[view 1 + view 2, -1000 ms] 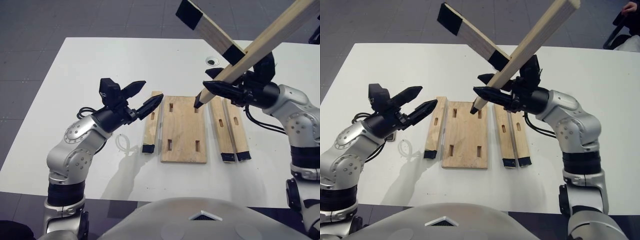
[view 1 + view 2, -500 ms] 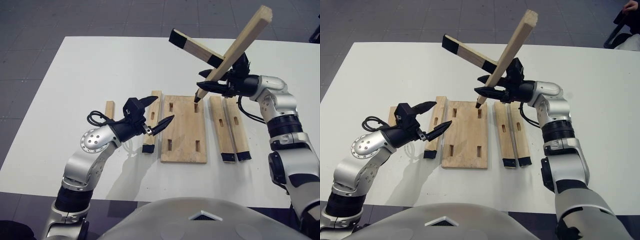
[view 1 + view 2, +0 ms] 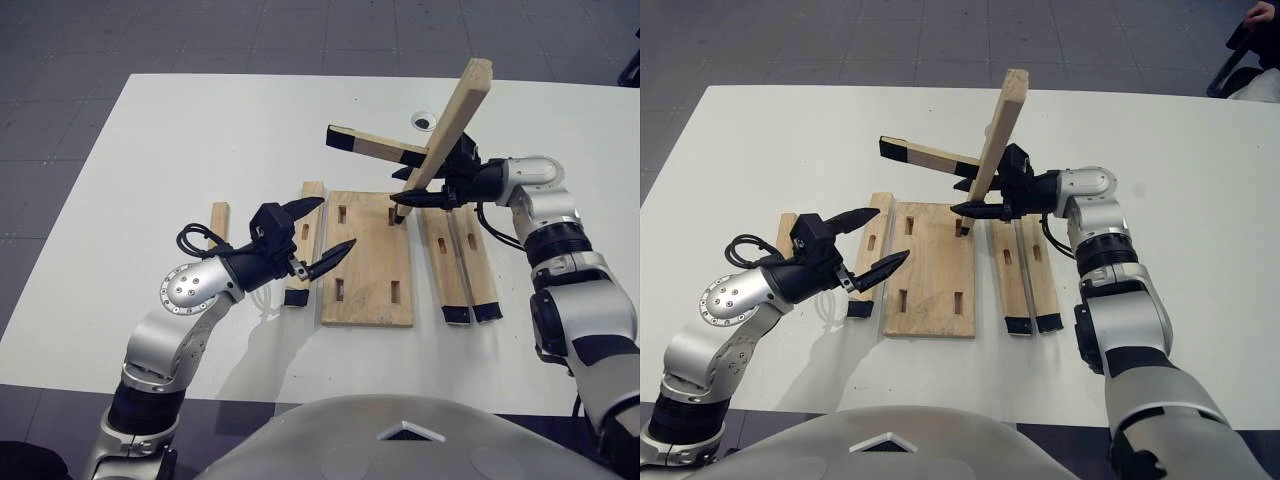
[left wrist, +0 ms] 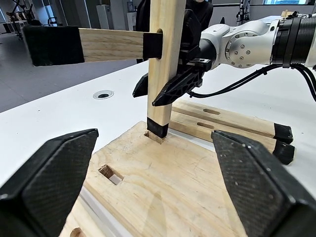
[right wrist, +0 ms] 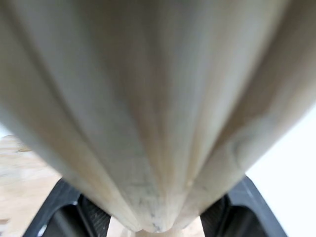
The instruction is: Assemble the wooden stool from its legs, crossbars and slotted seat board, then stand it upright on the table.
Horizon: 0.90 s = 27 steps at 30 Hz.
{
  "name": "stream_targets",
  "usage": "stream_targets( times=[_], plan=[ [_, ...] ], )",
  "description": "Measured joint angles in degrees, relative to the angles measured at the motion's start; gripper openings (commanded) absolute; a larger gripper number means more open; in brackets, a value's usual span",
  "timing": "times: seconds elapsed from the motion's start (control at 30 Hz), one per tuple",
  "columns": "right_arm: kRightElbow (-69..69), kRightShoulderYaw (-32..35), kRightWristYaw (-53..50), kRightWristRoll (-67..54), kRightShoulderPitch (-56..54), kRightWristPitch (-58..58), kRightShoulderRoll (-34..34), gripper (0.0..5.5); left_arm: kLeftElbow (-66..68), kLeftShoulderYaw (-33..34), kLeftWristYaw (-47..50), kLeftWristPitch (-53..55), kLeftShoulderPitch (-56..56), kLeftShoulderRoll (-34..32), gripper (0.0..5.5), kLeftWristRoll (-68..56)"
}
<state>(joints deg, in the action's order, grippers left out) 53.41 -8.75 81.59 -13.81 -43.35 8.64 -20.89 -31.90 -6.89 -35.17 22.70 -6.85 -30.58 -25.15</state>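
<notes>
Right gripper (image 3: pixel 400 190) is clamped on 1 tilted leg (image 3: pixel 455 105) bearing 1 crossbar (image 3: pixel 375 146). The leg's black tip stands at a seat board (image 3: pixel 365 280) slot. Left gripper (image 3: pixel 335 223), fingers apart, hangs near the board's left edge.

I see a white table (image 3: pixel 150 150) spanning the middle of the head view, with grey floor tiles (image 3: pixel 200 30) across the top of the frame. A small round grommet hole (image 3: pixel 425 122) sits in the tabletop, upper right of centre. Lower left of centre, a thin pale loop (image 3: pixel 827 306) lies on the table; I cannot tell what it is.
</notes>
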Motion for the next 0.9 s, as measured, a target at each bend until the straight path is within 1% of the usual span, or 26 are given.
stream_targets(
  times=[0.1, 0.37, 0.5, 0.73, 0.83, 0.9],
  plan=[
    [1.91, 0.61, -1.14, 0.79, -0.46, 1.43, 1.19, 2.02, -0.09, 0.01, 0.0, 0.41, -0.29, 0.0, 4.25, -0.15],
    [2.18, 1.33, 0.03, 2.34, -0.78, 2.16, 1.79, 2.02, -0.31, -0.09, 0.06, 0.92, -0.5, 0.27, 4.25, -0.44],
    [0.54, 0.81, 2.08, 2.34, 2.19, 1.27, 1.8, 2.02, -0.5, -0.05, 0.13, 1.12, -0.82, 0.29, 4.25, -0.54],
    [-7.55, 0.66, 4.43, 1.34, 6.69, -3.02, 1.1, 2.02, -0.5, 0.1, 0.43, 1.57, -1.29, 0.39, 4.25, -0.58],
    [-5.95, 0.51, 3.02, 1.43, 6.87, -1.9, 1.4, 2.02, -0.5, 0.1, 0.53, 1.64, -1.3, 0.66, 4.25, -0.58],
    [-3.07, 0.44, 0.06, 1.71, 6.36, 0.1, 2.11, 2.02, -0.53, 0.12, 0.51, 1.66, -1.3, 0.83, 4.25, -0.62]
  ],
)
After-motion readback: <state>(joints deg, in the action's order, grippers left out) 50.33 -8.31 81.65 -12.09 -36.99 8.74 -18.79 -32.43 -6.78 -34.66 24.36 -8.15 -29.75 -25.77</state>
